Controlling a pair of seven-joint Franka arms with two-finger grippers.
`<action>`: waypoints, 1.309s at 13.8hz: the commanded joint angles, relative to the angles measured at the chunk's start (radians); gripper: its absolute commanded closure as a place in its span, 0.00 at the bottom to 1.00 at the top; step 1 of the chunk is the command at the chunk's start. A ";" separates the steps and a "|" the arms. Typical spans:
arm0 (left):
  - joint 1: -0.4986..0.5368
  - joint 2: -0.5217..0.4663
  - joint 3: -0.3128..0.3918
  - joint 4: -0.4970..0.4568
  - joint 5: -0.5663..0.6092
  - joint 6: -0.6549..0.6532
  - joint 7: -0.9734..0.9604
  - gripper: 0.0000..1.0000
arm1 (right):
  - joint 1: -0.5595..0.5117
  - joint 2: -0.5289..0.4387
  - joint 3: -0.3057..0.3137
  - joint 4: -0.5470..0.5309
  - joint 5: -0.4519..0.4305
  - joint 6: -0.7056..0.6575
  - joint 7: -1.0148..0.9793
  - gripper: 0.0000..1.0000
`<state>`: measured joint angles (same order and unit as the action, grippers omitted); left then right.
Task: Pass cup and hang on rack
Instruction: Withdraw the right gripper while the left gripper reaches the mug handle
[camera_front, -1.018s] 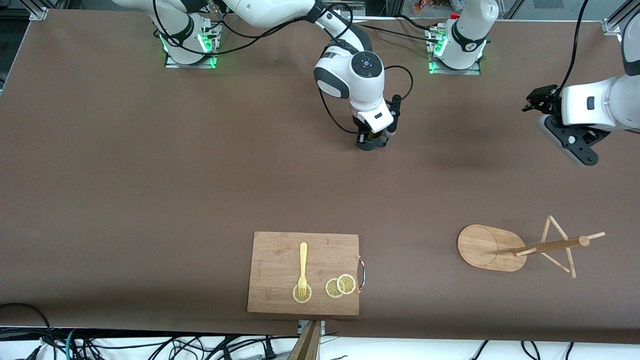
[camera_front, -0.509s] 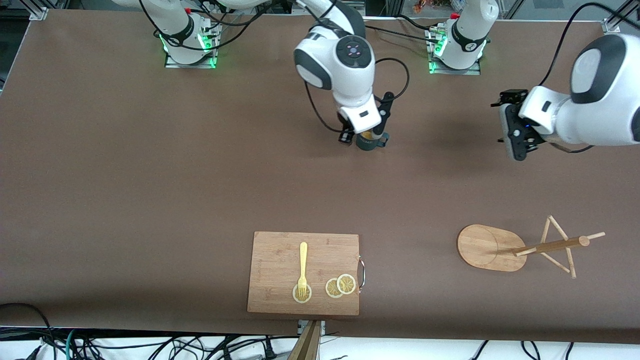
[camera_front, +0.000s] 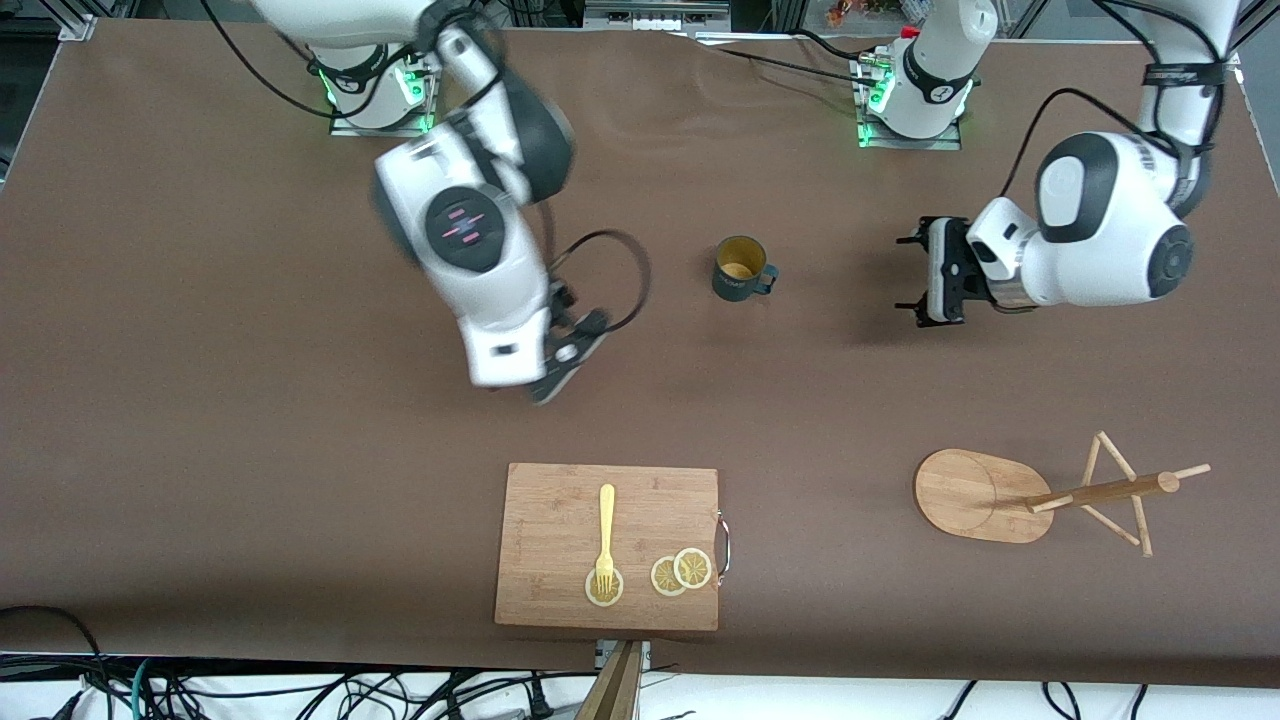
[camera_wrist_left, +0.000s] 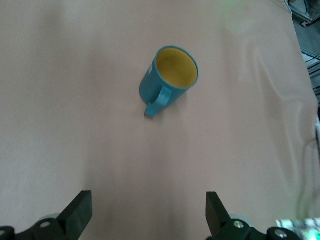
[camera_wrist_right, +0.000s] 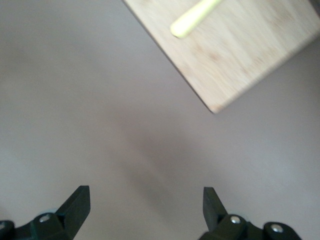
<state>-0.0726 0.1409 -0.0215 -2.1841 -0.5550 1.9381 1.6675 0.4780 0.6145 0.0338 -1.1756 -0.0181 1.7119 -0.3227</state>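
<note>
Since a second ago the right gripper (camera_front: 560, 365) has let go of the cup (camera_front: 740, 270) and swung away toward the left-centre of the front view; it now hangs over bare table above the cutting board (camera_front: 607, 545), its fingers spread wide and holding nothing. Its wrist view shows only a corner of that board and the end of the yellow fork (camera_wrist_right: 192, 17).

Going rightward, the board in the lower middle of the frame carries the fork and three lemon slices (camera_front: 680, 572). Above it, in the upper middle, the cup stands upright by itself on the table, mustard inside showing, its loop handle turned toward the left arm's end.

Further right, the left gripper (camera_front: 915, 283) has swept in from the right edge and now sits at mid-right, aimed at the cup but well apart from it, fingers (camera_wrist_left: 80, 210) released and empty. Its wrist view has the cup (camera_wrist_left: 167, 80) centred ahead, handle facing the camera.

At lower right the rack (camera_front: 1040, 495) stands waiting, no cup on its pegs.

The cup looks rigid, smooth-glazed and probably light, breakable if dropped. I judge the best hold is across the body or rim wall, leaving the handle loop free to slip over a peg.
</note>
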 joint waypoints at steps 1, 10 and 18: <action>-0.006 0.023 -0.011 -0.048 -0.115 0.070 0.171 0.00 | -0.012 -0.090 -0.078 -0.041 0.012 -0.121 0.037 0.00; 0.002 0.284 -0.011 -0.045 -0.561 0.101 0.822 0.00 | -0.013 -0.587 -0.247 -0.450 0.004 -0.125 0.411 0.00; -0.025 0.396 -0.058 -0.049 -0.738 0.073 1.029 0.00 | -0.015 -0.575 -0.427 -0.377 -0.011 -0.153 0.318 0.00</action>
<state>-0.0866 0.5118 -0.0758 -2.2347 -1.2371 2.0251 2.5943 0.4528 0.0358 -0.3970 -1.5608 -0.0182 1.5583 -0.0025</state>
